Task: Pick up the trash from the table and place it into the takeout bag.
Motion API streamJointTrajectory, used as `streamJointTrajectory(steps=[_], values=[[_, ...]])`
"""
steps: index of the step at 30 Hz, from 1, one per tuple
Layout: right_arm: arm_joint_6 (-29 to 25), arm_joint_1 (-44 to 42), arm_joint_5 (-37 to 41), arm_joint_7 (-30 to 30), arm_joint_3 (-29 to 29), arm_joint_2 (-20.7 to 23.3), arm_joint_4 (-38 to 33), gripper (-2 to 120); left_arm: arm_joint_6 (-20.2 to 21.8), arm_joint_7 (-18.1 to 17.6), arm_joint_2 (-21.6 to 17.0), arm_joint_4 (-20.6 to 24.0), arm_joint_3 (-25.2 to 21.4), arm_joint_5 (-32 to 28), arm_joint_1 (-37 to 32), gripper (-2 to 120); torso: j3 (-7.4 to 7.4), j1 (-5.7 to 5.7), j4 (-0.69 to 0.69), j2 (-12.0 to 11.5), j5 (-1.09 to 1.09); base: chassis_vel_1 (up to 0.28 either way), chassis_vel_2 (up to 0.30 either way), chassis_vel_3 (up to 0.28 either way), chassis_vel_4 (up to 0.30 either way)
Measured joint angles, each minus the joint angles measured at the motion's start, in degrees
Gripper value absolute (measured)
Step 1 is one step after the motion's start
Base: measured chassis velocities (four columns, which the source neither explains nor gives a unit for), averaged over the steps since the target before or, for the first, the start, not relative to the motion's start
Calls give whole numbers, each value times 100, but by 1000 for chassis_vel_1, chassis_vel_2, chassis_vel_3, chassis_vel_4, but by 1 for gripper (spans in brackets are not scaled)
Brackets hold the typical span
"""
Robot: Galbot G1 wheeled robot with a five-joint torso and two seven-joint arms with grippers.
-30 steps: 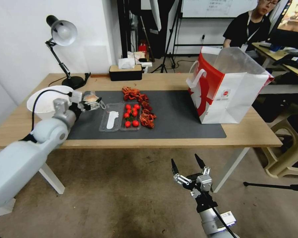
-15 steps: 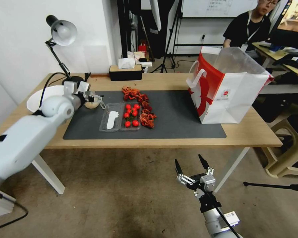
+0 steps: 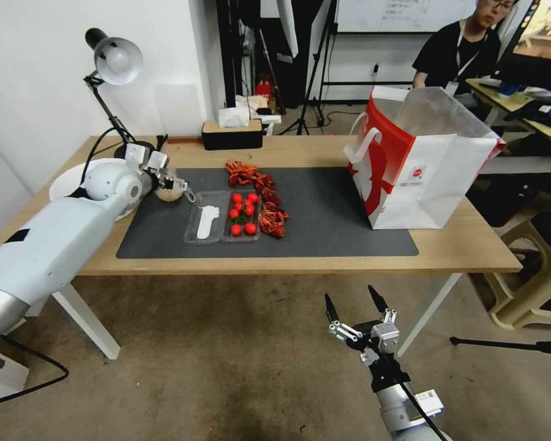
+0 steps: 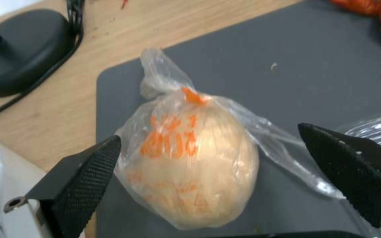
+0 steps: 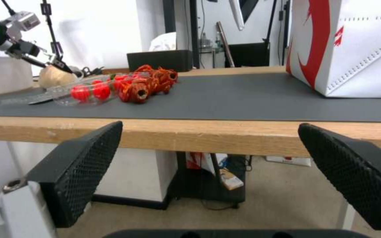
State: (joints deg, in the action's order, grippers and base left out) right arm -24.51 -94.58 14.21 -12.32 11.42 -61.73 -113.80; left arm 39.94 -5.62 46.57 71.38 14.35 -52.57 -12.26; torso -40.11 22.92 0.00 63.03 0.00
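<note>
Over the last second the left arm has swung down and forward across the near-left corner of the table (image 3: 324,150), and the left gripper (image 3: 172,184) now sits low at the far-left corner of the dark grey mat (image 3: 324,214), straddling the clear bag with the beige lump (image 4: 195,165). A second ago that gripper was higher and the lump already lay on the mat; the bag still rests on the mat, just beside the clear tray of cherry tomatoes (image 3: 223,222). In the left wrist view the two black textured fingers (image 4: 87,178) stand spread wide, one just touching the plastic and the other well clear of it, so the bag is bracketed but not gripped. This reads as an approach; the bag is not yet lifted, and the takeout bag (image 3: 422,165) stands open-topped far off at the right end of the table. The lump is egg-shaped, and its long axis runs roughly along the line of the wrist camera's gaze, lying between the fingers. The twisted neck of the plastic points away from the gripper, toward the lamp base (image 4: 18,53) at the far-left of the table, and loose film trails toward the tray. The right gripper (image 3: 355,306) has sunk slightly and hangs below the near table edge, fingers wide apart and holding nothing.
</note>
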Motion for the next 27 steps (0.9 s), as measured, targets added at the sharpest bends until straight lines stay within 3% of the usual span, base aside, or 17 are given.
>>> streamJointTrajectory(steps=[13, 27], values=[[-24, -45, -44, 9, -23, -33, 4, 100, 30, 60, -23, -207, 65, -56, 18, 99, 0, 0, 0, 0, 0, 0, 0, 0, 0], [-40, -71, -79, 7, -27, -54, 5, 100, -17, 63, -27, -199, -5, -222, -53, 48, 0, -1, 0, 0, 0, 0, 0, 0, 0]])
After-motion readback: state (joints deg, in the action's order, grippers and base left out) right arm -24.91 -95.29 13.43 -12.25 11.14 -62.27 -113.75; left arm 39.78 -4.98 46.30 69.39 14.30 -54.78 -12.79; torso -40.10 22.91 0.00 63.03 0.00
